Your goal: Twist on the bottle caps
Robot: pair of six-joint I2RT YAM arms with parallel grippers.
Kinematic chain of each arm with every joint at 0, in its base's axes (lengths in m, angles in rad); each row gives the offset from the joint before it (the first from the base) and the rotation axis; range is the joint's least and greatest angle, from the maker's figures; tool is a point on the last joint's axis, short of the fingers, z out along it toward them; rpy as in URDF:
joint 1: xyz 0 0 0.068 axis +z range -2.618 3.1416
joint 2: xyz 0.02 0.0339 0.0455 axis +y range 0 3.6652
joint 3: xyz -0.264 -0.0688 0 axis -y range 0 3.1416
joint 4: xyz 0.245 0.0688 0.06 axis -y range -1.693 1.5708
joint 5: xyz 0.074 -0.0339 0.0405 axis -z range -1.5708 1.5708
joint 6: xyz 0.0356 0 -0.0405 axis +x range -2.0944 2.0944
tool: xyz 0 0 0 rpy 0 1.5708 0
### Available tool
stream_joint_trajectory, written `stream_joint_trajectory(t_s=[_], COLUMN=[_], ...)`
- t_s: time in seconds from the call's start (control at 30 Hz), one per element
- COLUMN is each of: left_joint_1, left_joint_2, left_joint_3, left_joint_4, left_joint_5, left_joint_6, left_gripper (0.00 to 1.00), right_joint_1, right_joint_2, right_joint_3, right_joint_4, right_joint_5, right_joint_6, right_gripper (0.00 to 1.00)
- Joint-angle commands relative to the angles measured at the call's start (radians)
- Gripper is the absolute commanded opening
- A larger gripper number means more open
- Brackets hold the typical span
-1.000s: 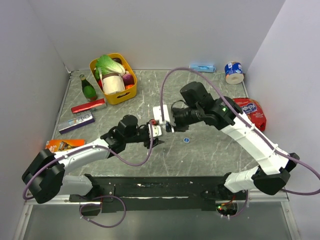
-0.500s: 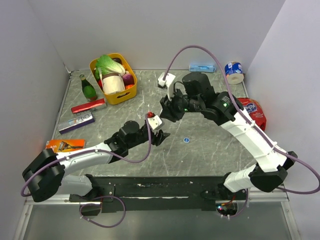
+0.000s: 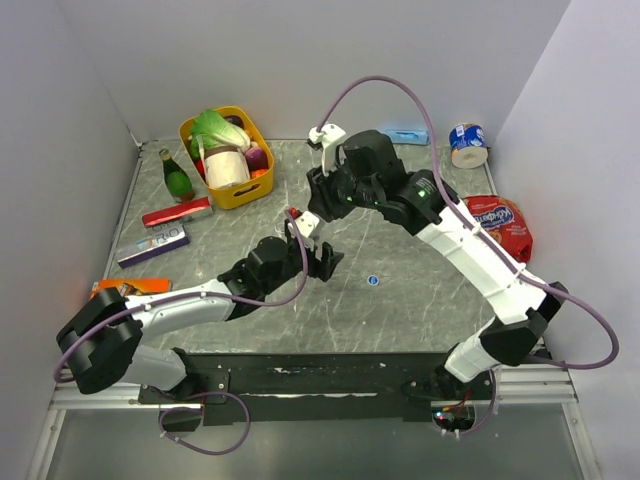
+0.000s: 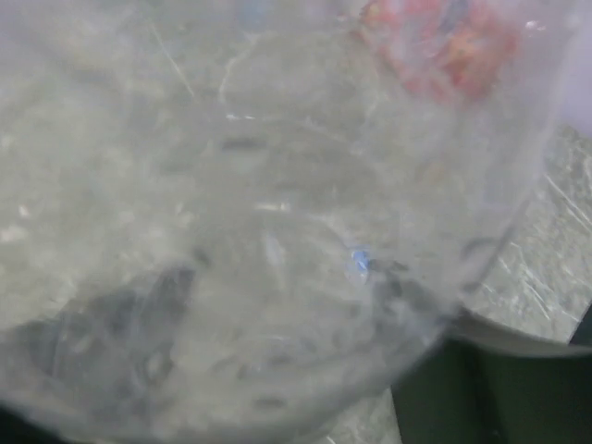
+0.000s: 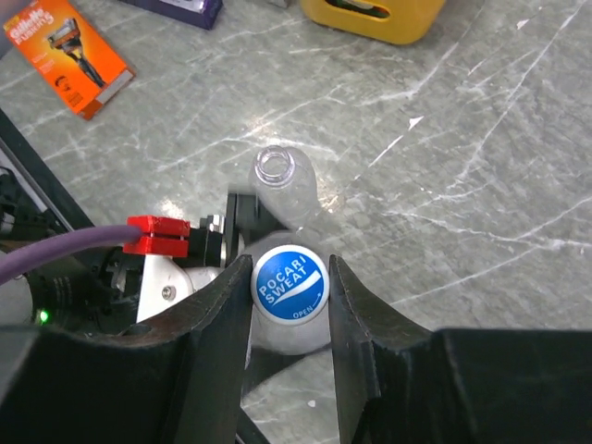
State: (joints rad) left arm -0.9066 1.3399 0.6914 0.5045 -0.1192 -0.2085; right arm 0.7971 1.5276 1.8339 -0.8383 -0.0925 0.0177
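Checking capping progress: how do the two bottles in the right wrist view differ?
The farther bottle has an open neck and no cap; the nearer bottle wears a blue cap. The right gripper pinches the nearer bottle's cap and is clear of the farther bottle. Both are see-through and colourless.

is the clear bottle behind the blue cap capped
No, the bottle has an open, bare mouth; the blue cap is off it.

- 2 small clear plastic bottles (image 5: 285, 190): glossy, see-through, faint highlights on the wall.
- 1 small round blue plastic cap (image 5: 289, 284): smooth, light sheen, white print.
- grey marbled tabletop (image 5: 481, 111): smooth, low sheen, white veining.
- orange cardboard razor pack (image 5: 69, 57): glossy print.
- yellow plastic basket (image 5: 384, 14): smooth, semi-gloss.
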Motion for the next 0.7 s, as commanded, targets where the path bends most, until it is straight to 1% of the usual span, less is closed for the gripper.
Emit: stream_joint_trajectory(t_s=[0.0, 0.07, 0.1, 0.13, 0.23, 0.27, 0.3, 0.37, 0.4, 0.43, 0.47, 0.5, 0.53, 0.6, 0.67], left_joint_1=[0.021, 0.028, 0.028, 0.035, 0.052, 0.061, 0.069, 0.086, 0.092, 0.097, 0.097, 0.098, 0.098, 0.097, 0.097], left_joint_2=[-0.03, -0.054, -0.064, -0.071, -0.093, -0.099, -0.103, -0.119, -0.13, -0.137, -0.154, -0.16, -0.166, -0.169, -0.166], left_joint_3=[0.022, 0.005, 0.003, 0.0, -0.013, -0.021, -0.021, -0.027, -0.03, -0.03, -0.027, -0.026, -0.021, 0.003, 0.025], left_joint_4=[0.012, -0.017, -0.041, -0.093, -0.188, -0.249, -0.277, -0.335, -0.349, -0.362, -0.369, -0.377, -0.382, -0.402, -0.409], left_joint_5=[0.077, 0.113, 0.162, 0.183, 0.222, 0.239, 0.259, 0.279, 0.297, 0.335, 0.349, 0.352, 0.357, 0.392, 0.423], left_joint_6=[0.009, 0.049, 0.091, 0.115, 0.184, 0.196, 0.231, 0.235, 0.242, 0.247, 0.253, 0.239, 0.232, 0.225, 0.23], left_gripper=[0.96, 0.96, 0.96, 0.96, 0.96, 0.96, 0.96, 0.96, 0.96, 0.96, 0.96, 0.96, 0.96, 0.96, 0.96], right_joint_1=[-0.012, -0.064, -0.091, -0.145, -0.222, -0.27, -0.291, -0.346, -0.364, -0.383, -0.4, -0.447, -0.473, -0.553, -0.576], right_joint_2=[-0.069, -0.078, -0.092, -0.098, -0.132, -0.144, -0.171, -0.196, -0.217, -0.224, -0.233, -0.247, -0.248, -0.247, -0.251], right_joint_3=[-0.038, -0.03, -0.024, -0.022, -0.047, -0.065, -0.115, -0.171, -0.224, -0.252, -0.283, -0.341, -0.364, -0.425, -0.479], right_joint_4=[0.005, -0.011, -0.018, -0.024, -0.021, 0.007, 0.03, 0.074, 0.124, 0.149, 0.18, 0.23, 0.251, 0.277, 0.344], right_joint_5=[-0.09, -0.082, -0.091, -0.093, -0.067, -0.061, -0.055, -0.041, -0.035, -0.033, -0.035, -0.033, -0.039, -0.116, -0.125], right_joint_6=[-0.048, -0.114, -0.134, -0.168, -0.229, -0.278, -0.3, -0.355, -0.367, -0.374, -0.369, -0.358, -0.34, -0.288, -0.277], right_gripper=[0.0, 0.0, 0.0, 0.0, 0.0, 0.0, 0.0, 0.0, 0.0, 0.0, 0.0, 0.0, 0.0, 0.0, 0.0])
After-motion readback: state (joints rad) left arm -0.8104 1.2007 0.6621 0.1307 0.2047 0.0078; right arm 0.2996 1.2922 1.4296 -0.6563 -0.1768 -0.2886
